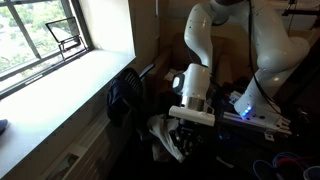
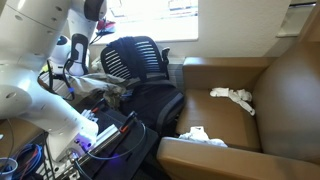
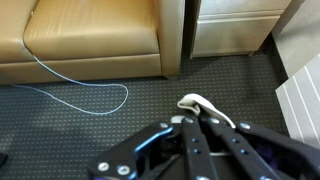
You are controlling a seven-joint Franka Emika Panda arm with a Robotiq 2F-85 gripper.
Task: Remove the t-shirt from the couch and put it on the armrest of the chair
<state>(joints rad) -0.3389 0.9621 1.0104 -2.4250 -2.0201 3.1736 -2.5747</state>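
Note:
In the wrist view my gripper (image 3: 200, 119) is shut on a fold of white cloth, the t-shirt (image 3: 194, 102), above dark carpet. In an exterior view the gripper (image 1: 184, 127) hangs low beside the black office chair (image 1: 125, 97), with the white t-shirt (image 1: 163, 133) drooping from it. In an exterior view the chair (image 2: 140, 68) stands next to the brown couch (image 2: 285, 85). I cannot make out the gripper there. One white cloth (image 2: 232, 96) lies on the couch seat and another (image 2: 201, 135) lies there beside the near armrest.
A thin pale cable (image 3: 70, 85) loops over the carpet in front of the couch base (image 3: 90, 45). A wooden cabinet (image 3: 235, 30) stands beside it. A window sill (image 1: 60, 85) runs along one side. Cables and the robot base (image 2: 95, 135) crowd the black table by the chair.

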